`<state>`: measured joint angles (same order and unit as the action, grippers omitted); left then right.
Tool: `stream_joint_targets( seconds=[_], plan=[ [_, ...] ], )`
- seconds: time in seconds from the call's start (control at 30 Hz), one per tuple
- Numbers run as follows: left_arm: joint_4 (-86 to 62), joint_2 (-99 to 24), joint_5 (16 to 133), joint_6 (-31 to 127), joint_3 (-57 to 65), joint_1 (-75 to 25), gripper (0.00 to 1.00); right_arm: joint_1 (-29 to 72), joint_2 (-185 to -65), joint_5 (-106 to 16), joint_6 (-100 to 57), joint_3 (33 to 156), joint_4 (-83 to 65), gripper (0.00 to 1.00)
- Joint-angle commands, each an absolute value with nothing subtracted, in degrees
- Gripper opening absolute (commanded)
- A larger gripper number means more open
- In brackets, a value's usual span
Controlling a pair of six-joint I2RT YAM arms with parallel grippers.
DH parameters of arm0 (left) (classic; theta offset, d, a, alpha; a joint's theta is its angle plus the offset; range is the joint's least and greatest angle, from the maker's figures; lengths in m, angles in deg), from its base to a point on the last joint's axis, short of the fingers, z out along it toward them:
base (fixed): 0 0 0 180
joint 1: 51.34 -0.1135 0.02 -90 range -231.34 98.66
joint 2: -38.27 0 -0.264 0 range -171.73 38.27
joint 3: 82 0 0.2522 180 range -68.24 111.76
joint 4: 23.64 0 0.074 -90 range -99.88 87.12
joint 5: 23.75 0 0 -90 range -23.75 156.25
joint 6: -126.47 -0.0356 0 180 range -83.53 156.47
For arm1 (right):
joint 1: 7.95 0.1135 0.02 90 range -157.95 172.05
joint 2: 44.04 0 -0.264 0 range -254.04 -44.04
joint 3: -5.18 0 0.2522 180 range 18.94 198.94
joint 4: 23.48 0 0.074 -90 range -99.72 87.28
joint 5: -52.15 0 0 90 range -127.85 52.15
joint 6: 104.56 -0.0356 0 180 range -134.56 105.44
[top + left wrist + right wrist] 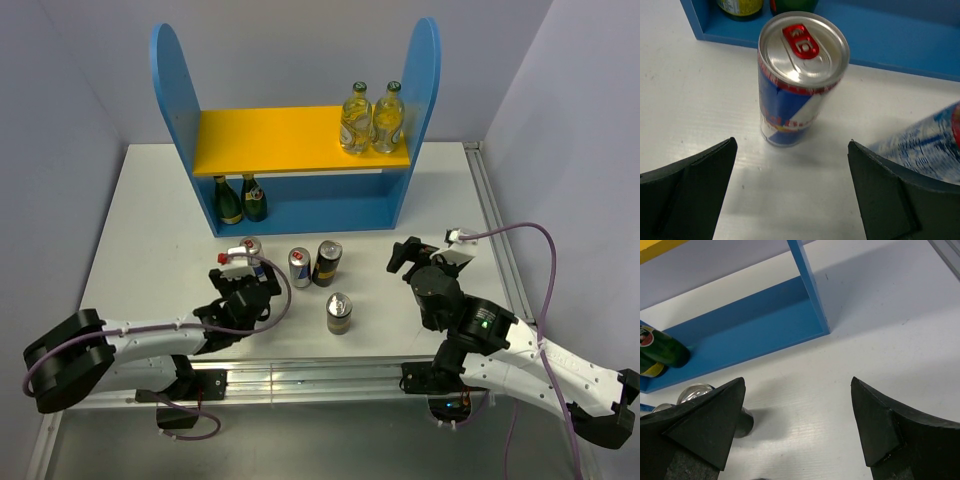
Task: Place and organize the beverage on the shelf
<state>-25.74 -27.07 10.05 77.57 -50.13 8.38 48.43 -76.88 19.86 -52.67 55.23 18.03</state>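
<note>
Left claw (791, 167) on my feed, spread wide and empty, blue-and-silver can (800, 80) upright on the table (690, 100) just ahead of its gap, right claw (797, 395) likewise wide and empty near the shelf (175, 90), two glass bottles (371, 118) on its yellow board (270, 140).

Place: robotics lab test cell.
Enclosure: plain grey walls (60, 90) left, far and right.
Mounting: left arm (140, 340) and right arm (530, 355) on aluminium rail (320, 376), bench (150, 220) near edge.
Prop: small blue shelf (175, 90).
</note>
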Motion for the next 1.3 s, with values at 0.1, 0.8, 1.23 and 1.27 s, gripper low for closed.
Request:
stream_joint_targets(
  seconds=[0.1, 0.8, 1.23, 1.27],
  plan=[
    [-41.34, -33.0, 16.24, 69.87, -50.05, 2.01, 0.99, 48.65, -76.65, 21.74, -53.67, 55.59, 17.26, 0.93],
    [-50.41, -48.48, 18.0, 64.33, -42.41, -5.47, 0.47, 48.65, -76.21, 21.56, -53.32, 55.24, 17.0, 0.92],
    [-23.09, -31.79, 20.37, 65.91, -32.13, -5.38, 0.0, 48.73, -74.98, 21.39, -53.5, 54.89, 17.0, 0.91],
    [-18.19, -30.65, 20.46, 65.74, -30.73, -5.29, 0.0, 48.65, -74.98, 21.39, -53.5, 54.89, 17.0, 0.91]
  ],
)
